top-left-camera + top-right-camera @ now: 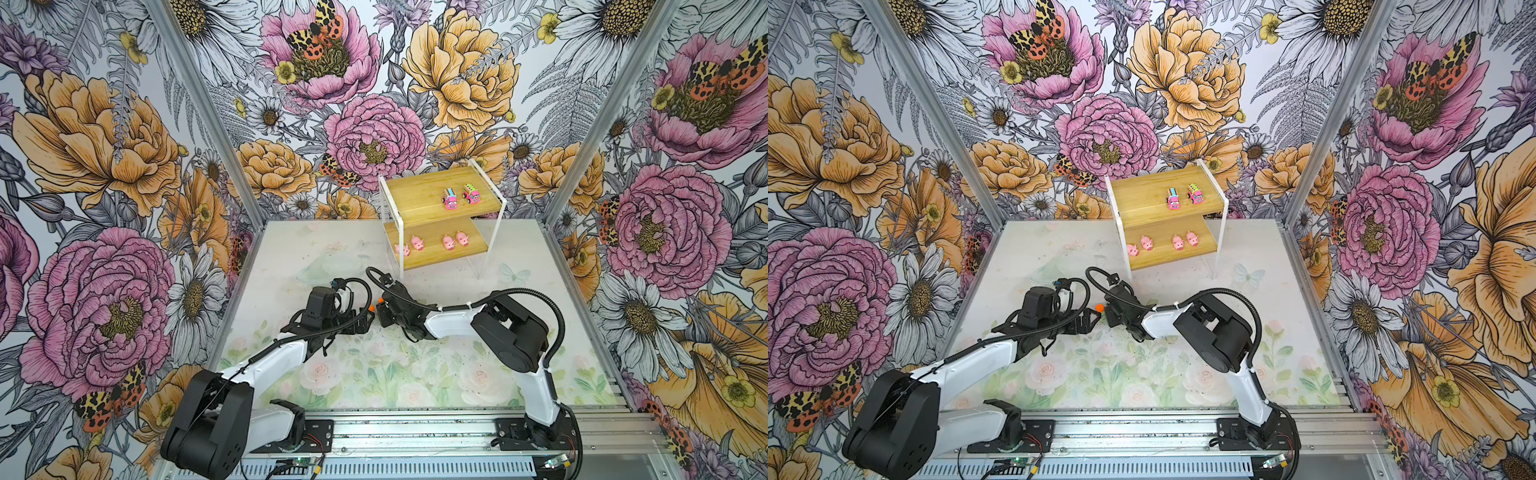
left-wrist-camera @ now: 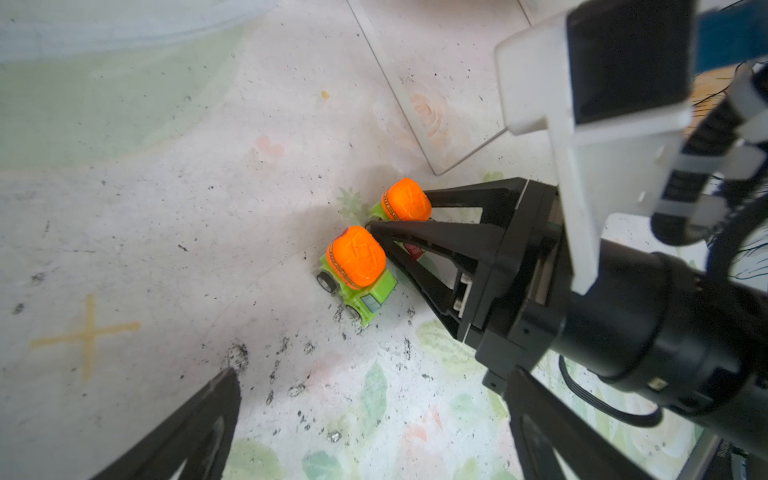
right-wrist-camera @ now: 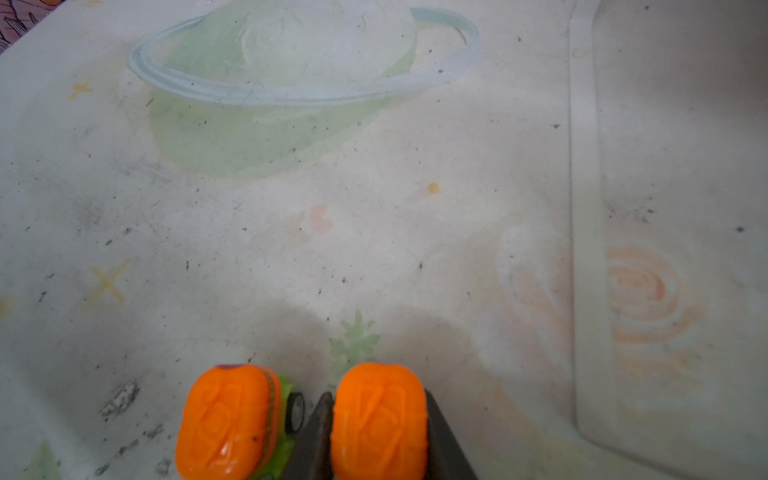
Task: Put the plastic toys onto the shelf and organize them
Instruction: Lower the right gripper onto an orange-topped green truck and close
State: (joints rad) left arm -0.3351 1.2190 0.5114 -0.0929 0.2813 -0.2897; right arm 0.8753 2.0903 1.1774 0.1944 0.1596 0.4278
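Note:
Two green trucks with orange tops stand side by side on the mat. In the right wrist view my right gripper point(image 3: 377, 395) is shut on one green truck point(image 3: 379, 419), a finger pressed against each side of its orange top. The other green truck point(image 3: 226, 419) stands free just beside it. My left gripper point(image 2: 374, 436) is open, its fingers wide apart over bare mat a little short of the free truck point(image 2: 357, 266). The shelf point(image 1: 415, 195) holds two pink trucks point(image 1: 449, 198) on its upper board and several pink pigs point(image 1: 417, 242) on its lower board.
Both grippers meet nose to nose at the middle of the mat point(image 1: 374, 370), left gripper point(image 1: 362, 322) against right gripper point(image 1: 380, 311). The shelf's clear frame foot point(image 3: 586, 208) lies on the mat close behind the trucks. Floral walls point(image 1: 104, 166) enclose the workspace.

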